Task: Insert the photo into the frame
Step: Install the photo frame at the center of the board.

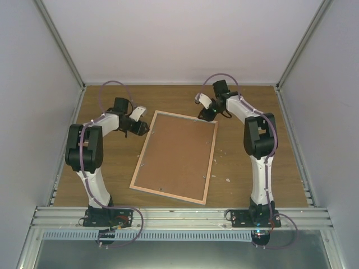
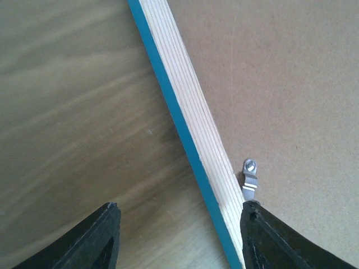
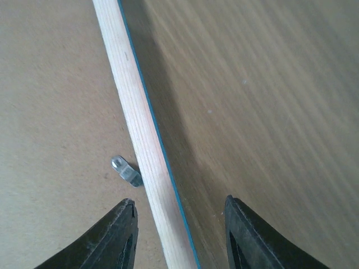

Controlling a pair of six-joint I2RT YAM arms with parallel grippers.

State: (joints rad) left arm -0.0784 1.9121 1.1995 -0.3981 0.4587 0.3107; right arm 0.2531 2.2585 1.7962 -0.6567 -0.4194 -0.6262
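Frame [image 1: 175,157] lies back-up; my left gripper [image 2: 180,210] and right gripper [image 3: 179,200] each straddle one side of it, open and empty. Grasping step, I judge: both must close squarely on the wood, clear of the clips [image 2: 250,179].

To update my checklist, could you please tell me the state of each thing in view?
frame: face down on the table, brown back up.
left gripper: open, straddling the frame's left rail.
right gripper: open, straddling its far rail.
metal clips: flat on the frame's back.
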